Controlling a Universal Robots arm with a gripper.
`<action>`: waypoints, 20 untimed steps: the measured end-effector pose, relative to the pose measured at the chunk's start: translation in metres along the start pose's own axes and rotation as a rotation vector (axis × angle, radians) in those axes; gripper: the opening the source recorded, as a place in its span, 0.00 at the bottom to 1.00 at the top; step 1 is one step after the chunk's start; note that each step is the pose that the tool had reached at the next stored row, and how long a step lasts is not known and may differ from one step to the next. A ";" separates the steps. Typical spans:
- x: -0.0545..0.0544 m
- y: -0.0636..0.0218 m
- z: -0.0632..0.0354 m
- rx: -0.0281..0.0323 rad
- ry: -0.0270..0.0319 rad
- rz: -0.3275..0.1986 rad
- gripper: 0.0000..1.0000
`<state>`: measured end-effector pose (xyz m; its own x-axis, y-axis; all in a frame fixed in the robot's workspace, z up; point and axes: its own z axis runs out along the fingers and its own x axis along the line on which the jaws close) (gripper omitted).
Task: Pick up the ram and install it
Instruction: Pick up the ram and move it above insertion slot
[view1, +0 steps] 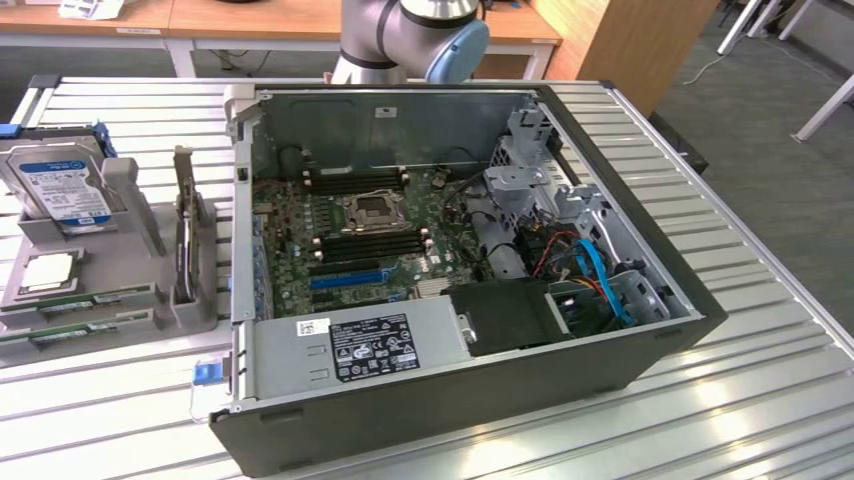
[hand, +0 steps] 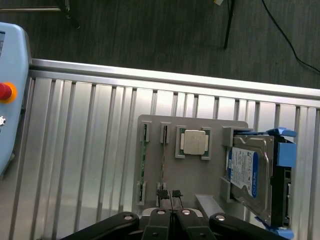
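Gripper: closed, black fingertips pressed together, holding no part; it hangs over one end of the inner ram stick, a long thin green circuit-board strip standing on edge in a slot of the flat grey plastic parts fixture; whether the fingertips touch that strip cannot be told. A second strip of the same kind, the outer ram stick, stands parallel in the next slot, nearer the fixture's edge. Adjacent parts on the fixture: a square silver processor chip in a recess just beside the inner ram stick; beyond it, a silver hard drive with a blue-and-white label, held in a blue bracket. In the exterior view the fixture sits at the left on the ribbed aluminium table, just beside the open black computer case, with a dark flat board standing on edge between them. Inside the case: green motherboard; long black memory slots on both sides of the central processor socket; blue expansion slot; grey power supply box; blue cables at the exterior view's right. The grey robot arm with a blue cap rises behind the case. A pale blue control pendant with a red button lies at the table edge.
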<state>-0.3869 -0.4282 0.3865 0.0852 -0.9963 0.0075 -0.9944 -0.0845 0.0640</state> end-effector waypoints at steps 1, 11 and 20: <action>0.000 0.0000 0.0000 0.0000 -0.0001 0.000 0.10; 0.003 -0.0097 -0.0005 -0.0090 -0.0032 0.000 0.10; 0.004 -0.0116 -0.0006 -0.0075 -0.0041 -0.001 0.10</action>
<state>-0.3750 -0.4309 0.3864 0.0856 -0.9963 0.0034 -0.9938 -0.0851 0.0714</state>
